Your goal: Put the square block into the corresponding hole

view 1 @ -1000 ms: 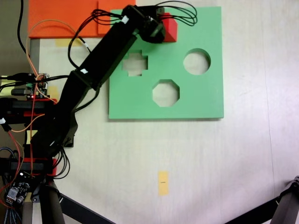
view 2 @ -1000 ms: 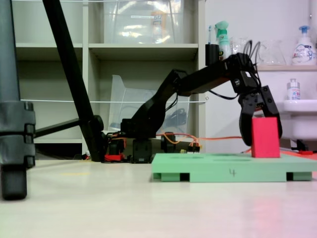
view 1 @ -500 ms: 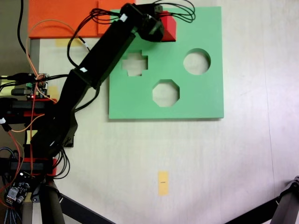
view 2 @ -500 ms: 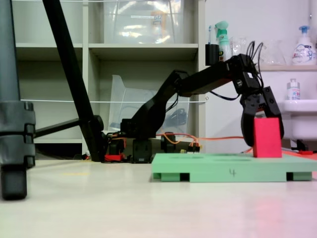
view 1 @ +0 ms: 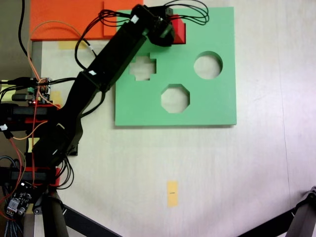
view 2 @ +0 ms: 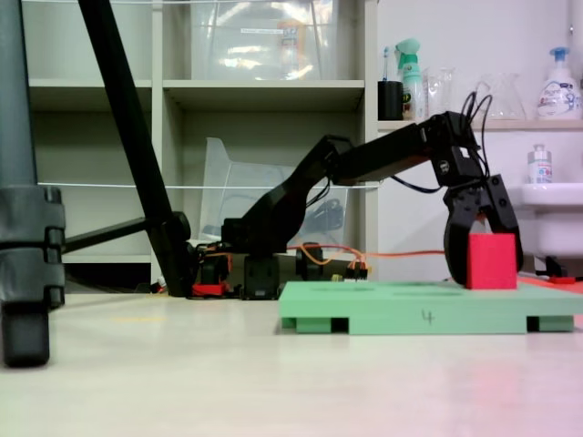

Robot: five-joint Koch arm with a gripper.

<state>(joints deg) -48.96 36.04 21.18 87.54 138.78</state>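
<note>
The red square block (view 1: 179,30) sits at the far top edge of the green foam board (view 1: 197,111). From the side, the square block (view 2: 492,261) stands with its lower part sunk into the board (view 2: 401,314). My gripper (view 2: 485,270) reaches down over it, one finger (view 2: 453,248) on each side, shut on the block. From above, the gripper (view 1: 174,29) and wrist cover the block's left part. The corresponding hole is hidden under the block and gripper.
The board also has a cross cutout (view 1: 143,67), a round cutout (view 1: 208,64) and an octagonal cutout (view 1: 175,98). Orange foam slabs (view 1: 69,17) lie at the top left. The arm's base and wires (view 1: 29,98) crowd the left edge. A yellow tape strip (view 1: 172,192) marks the table.
The gripper has come down with the red block. The block's top now stands lower above the board than a second ago.
</note>
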